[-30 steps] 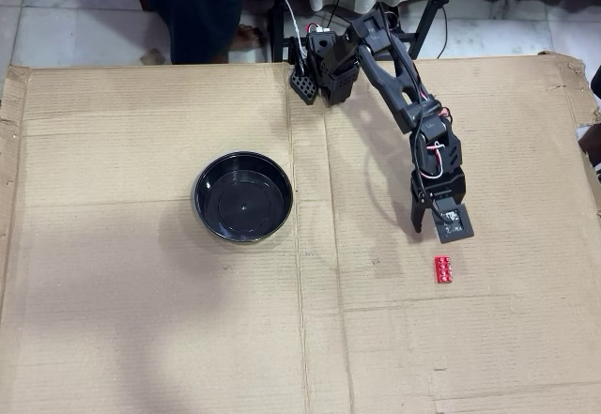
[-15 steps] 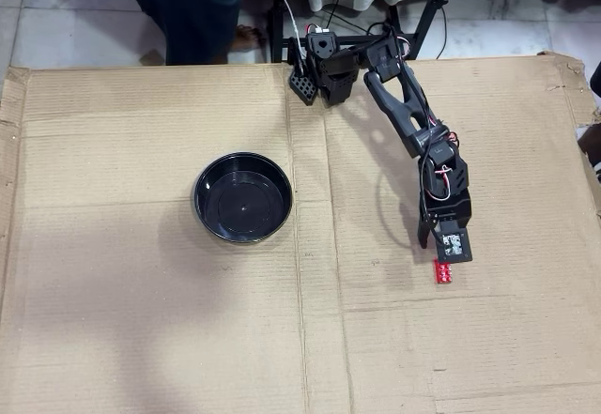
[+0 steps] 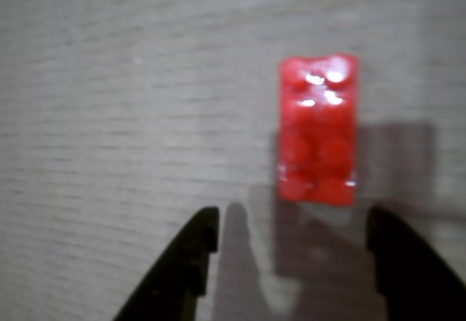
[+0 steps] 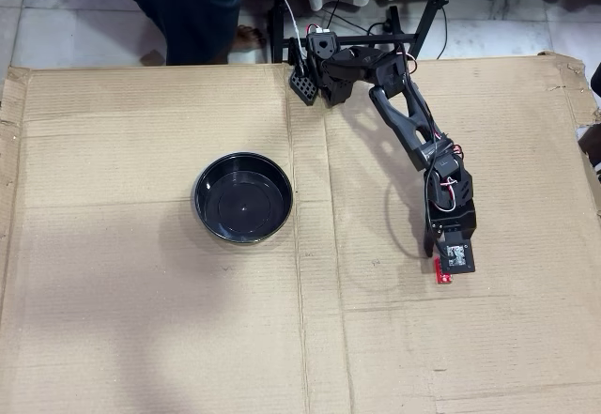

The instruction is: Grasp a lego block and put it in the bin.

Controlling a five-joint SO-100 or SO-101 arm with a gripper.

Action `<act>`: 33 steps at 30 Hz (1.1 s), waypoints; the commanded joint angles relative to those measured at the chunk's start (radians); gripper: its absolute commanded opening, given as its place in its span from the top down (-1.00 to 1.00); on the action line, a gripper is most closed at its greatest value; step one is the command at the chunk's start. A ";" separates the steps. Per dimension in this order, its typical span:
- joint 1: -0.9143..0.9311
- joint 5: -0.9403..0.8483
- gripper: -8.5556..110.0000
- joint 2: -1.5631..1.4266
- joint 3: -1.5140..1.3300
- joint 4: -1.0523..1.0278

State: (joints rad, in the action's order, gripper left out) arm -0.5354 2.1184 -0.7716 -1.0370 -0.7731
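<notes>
Cardboard sheet (image 4: 141,339): flat, corrugated, covers the whole work surface in the overhead view.

Arm (image 4: 404,118): black, based at 12 o'clock on the sheet, reaching out toward 4 o'clock.

Bin (image 4: 208,175): round black dish, left of centre in the overhead view, at about 9 o'clock from the arm's wrist and well apart from it. Nothing is seen inside.

Gripper (image 3: 287,234): jaws stand parted, with a clear gap between the two dark fingertips (image 3: 196,237); they hold nothing. In the overhead view the gripper (image 4: 446,268) sits directly over the brick.

Lego block (image 3: 318,128): red, studs up, lying on the cardboard with its long side running 12 to 6 o'clock in the wrist view. It lies just ahead of the jaw opening, at 12 o'clock from the tips, nearer the right-hand finger, not between the fingers and touching neither. In the overhead view only a red sliver (image 4: 442,277) shows below the gripper.
</notes>
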 commanded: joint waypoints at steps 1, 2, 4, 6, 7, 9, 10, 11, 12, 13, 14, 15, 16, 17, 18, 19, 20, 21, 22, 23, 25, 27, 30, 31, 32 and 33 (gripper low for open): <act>0.000 0.008 0.46 0.009 0.101 0.015; 0.002 0.008 0.46 0.025 0.127 0.015; 0.003 0.008 0.46 0.058 0.183 0.015; 0.006 0.008 0.46 0.095 0.233 0.017; 0.006 0.008 0.46 0.112 0.255 0.017; 0.008 0.008 0.46 0.147 0.301 0.017; 0.009 0.003 0.46 0.164 0.321 0.017; 0.011 0.002 0.46 0.178 0.337 0.017; 0.012 0.002 0.46 0.193 0.353 0.017; 0.012 0.000 0.46 0.206 0.365 0.017; 0.012 -0.002 0.46 0.215 0.373 0.017; 0.014 -0.002 0.46 0.224 0.379 0.017; 0.014 -0.002 0.47 0.230 0.379 0.017; 0.014 -0.002 0.47 0.238 0.379 0.017; 0.014 -0.002 0.47 0.242 0.379 0.017; 0.014 -0.002 0.47 0.247 0.379 0.017; 0.014 -0.002 0.47 0.250 0.379 0.017; 0.014 -0.002 0.47 0.255 0.379 0.017; 0.014 -0.002 0.47 0.258 0.379 0.017; 0.014 -0.002 0.47 0.261 0.379 0.017; 0.014 -0.002 0.47 0.268 0.379 0.017; 0.011 -0.002 0.47 0.281 0.379 0.017; 0.006 -0.003 0.49 0.308 0.377 0.017; 0.005 -0.003 0.52 0.319 0.379 0.017; 0.005 -0.003 0.56 0.330 0.379 0.017; 0.005 -0.003 0.61 0.341 0.379 0.017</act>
State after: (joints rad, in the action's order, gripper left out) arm -0.5185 2.1169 -0.4479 -0.6504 -0.7486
